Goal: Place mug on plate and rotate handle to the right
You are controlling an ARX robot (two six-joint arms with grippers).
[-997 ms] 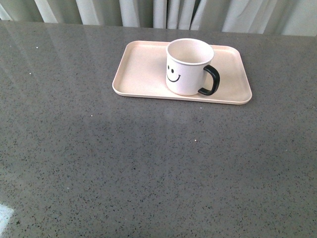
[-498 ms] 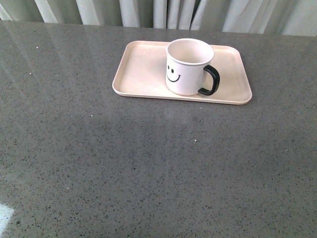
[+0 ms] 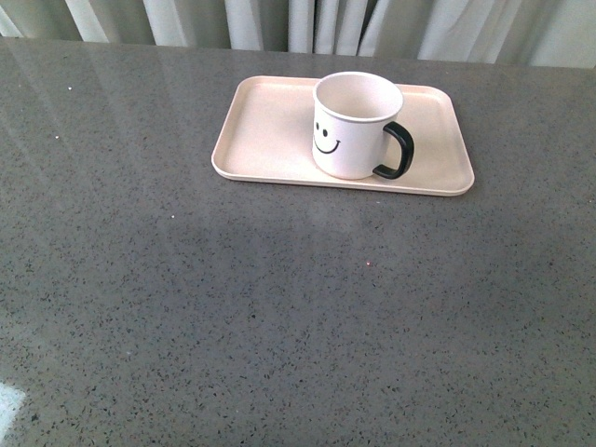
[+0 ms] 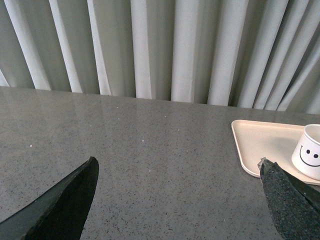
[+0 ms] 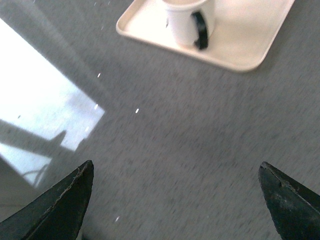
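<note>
Mug: the cream-white cylindrical mug (image 3: 357, 126) with a black smiley face stood upright on the plate, a little right of its middle, its face turned toward the robot.
Handle: the glossy black C-shaped loop handle (image 3: 398, 151) pointed to the right and slightly toward the robot.
Plate: the pale pink-beige rectangular tray (image 3: 265, 130) with rounded corners and a low rim lay flat on the far half of the table, its long side running left to right.
Table: the glossy, dark grey speckled tabletop (image 3: 279, 307) carried a bright patch of reflected light at its near left corner.
Curtain: pale pleated curtains (image 3: 298, 23) hung behind the far edge.
Left gripper: the left gripper (image 4: 177, 161) hung over bare tabletop, well apart from the tray, its dark jaws spread wide with nothing between them.
Right gripper: the right gripper (image 5: 175, 164) was likewise spread wide and empty, over bare tabletop short of the tray; its view was slightly blurred.
</note>
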